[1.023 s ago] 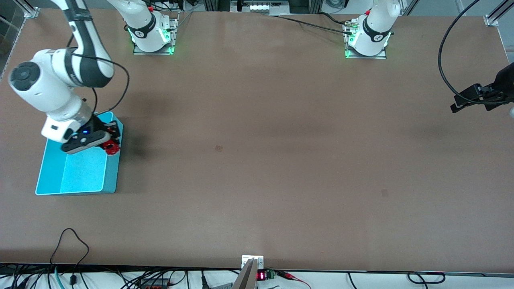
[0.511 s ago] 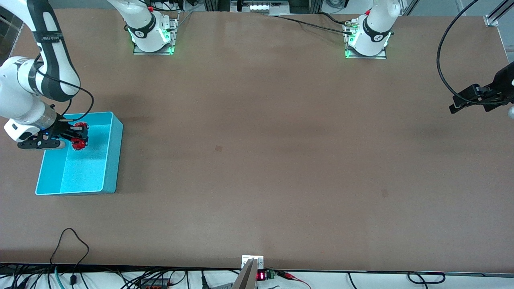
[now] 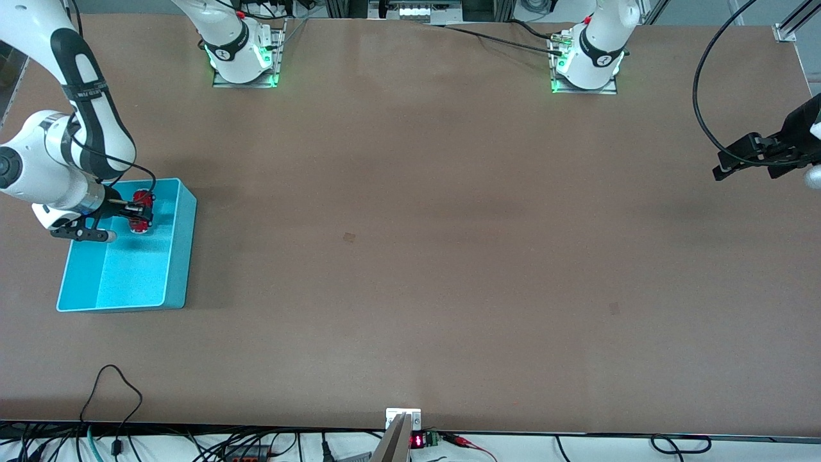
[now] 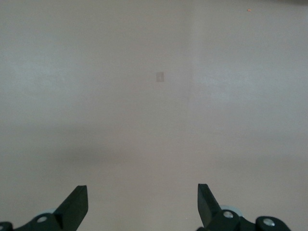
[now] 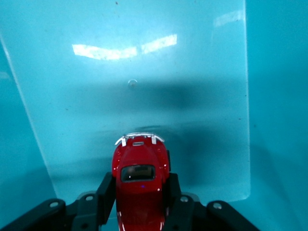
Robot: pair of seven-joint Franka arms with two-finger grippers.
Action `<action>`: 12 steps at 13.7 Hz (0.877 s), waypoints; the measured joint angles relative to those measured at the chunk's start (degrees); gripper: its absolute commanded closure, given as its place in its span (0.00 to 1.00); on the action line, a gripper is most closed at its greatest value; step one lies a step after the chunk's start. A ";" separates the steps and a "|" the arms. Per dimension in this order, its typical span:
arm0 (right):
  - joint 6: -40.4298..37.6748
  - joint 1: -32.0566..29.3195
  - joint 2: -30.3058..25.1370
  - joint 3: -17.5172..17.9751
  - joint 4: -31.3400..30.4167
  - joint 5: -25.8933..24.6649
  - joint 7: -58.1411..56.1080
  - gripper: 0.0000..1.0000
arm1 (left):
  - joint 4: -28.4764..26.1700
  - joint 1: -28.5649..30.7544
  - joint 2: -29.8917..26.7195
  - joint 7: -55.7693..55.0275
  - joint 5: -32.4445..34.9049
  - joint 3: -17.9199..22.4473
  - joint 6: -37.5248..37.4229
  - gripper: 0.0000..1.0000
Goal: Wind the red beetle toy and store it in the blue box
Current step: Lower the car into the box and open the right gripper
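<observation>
red beetle toy [image 5: 140, 185] clamped in right hand [image 5: 139, 197]

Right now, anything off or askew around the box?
Nothing stands out. The right tool is shut on the red beetle toy over the blue box, which sits flat and intact. The left tool waits open over bare table at its own end.

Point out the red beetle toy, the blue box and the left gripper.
red beetle toy [image 5: 139, 180]: right wrist view, roof.
blue box [image 3: 181, 256]: front view, side wall.
left gripper [image 4: 142, 204]: left wrist view, midway between open fingertips.
</observation>
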 measured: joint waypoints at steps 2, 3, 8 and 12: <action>0.05 -0.16 1.07 0.00 0.04 0.00 0.02 0.68 | 0.00 0.04 0.00 0.00 0.00 0.03 -0.07 0.00; 0.05 -0.18 1.32 0.00 0.05 0.00 0.02 0.37 | 0.00 0.04 0.00 0.00 0.00 0.02 -0.09 0.00; 0.05 -0.22 0.98 0.01 0.54 0.00 0.01 0.00 | 0.00 0.05 0.00 0.00 0.00 0.03 -0.12 0.00; -2.23 -0.14 -3.14 0.29 2.94 -0.01 -0.04 0.00 | 0.00 0.05 0.00 0.00 0.00 0.03 -0.12 0.00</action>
